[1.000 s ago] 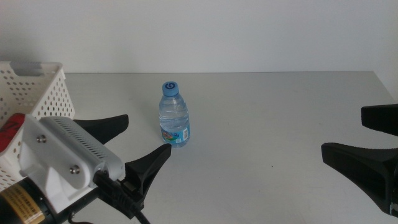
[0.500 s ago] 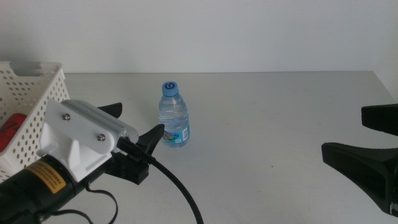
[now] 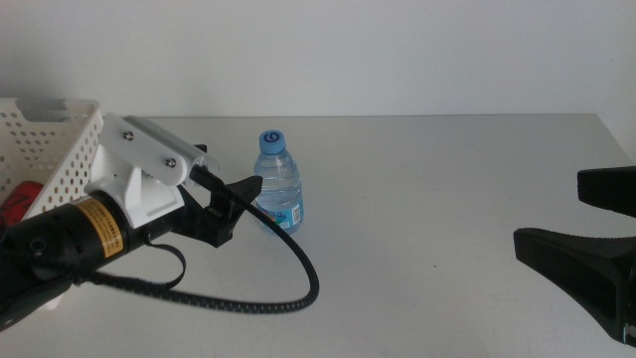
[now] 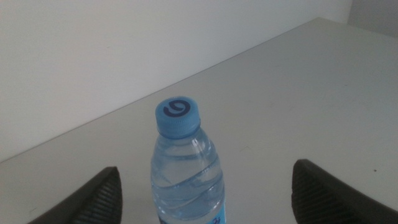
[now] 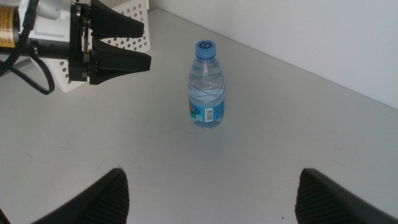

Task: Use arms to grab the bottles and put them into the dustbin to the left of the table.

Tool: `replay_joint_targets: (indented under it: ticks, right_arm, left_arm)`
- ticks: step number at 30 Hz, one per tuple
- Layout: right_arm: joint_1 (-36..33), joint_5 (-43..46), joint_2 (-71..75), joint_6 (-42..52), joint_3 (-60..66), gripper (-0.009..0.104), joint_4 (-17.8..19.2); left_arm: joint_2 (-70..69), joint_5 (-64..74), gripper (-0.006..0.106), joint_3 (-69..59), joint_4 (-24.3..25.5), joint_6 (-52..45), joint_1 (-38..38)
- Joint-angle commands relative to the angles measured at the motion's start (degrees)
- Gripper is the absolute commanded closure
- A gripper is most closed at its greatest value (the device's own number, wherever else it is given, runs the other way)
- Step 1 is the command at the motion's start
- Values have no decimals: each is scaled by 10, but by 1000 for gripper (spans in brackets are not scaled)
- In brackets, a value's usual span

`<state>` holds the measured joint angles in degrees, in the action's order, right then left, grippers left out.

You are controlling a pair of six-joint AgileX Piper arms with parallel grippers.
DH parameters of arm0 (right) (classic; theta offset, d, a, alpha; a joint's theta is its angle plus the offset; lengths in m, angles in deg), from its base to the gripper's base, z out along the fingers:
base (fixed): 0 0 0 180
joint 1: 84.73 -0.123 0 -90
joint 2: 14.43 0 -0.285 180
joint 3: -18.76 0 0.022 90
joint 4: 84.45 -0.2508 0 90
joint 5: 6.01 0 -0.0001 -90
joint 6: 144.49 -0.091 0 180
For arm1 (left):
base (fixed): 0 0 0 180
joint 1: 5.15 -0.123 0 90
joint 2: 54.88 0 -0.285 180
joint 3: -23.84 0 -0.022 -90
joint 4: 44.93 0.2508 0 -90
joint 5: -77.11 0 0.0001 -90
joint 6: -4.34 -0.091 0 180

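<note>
Currently: upright water bottle [image 4: 186, 168] just ahead of wide-open, empty left gripper [image 4: 205, 193] fingers, untouched; right gripper [image 5: 211, 193] likewise spread, empty, well apart.

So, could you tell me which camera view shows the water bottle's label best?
The right wrist view: the water bottle stands whole and unblocked there, label facing the camera. In the middle view the open left gripper partly hides the label; the left wrist view crops nearly all of it.

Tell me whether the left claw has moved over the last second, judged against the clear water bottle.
Yes. The left claw has advanced up the table toward the clear water bottle with the blue cap, which stays put; its open jaws are still just short of the bottle.
</note>
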<state>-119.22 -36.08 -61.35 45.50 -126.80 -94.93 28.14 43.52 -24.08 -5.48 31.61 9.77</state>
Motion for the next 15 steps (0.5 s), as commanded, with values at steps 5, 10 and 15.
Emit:
replay_joint_targets:
  ticks: [5,10,15]
  right_arm:
    - [0,39,0,2,-14,23,-1]
    - [0,39,0,2,-14,23,-1]
    - [0,39,0,2,-14,23,-1]
  left_arm:
    - [74,-95,7,75,59,74,-30]
    - [126,-95,7,120,59,74,-30]
    - [168,-96,7,151,45,72,-30]
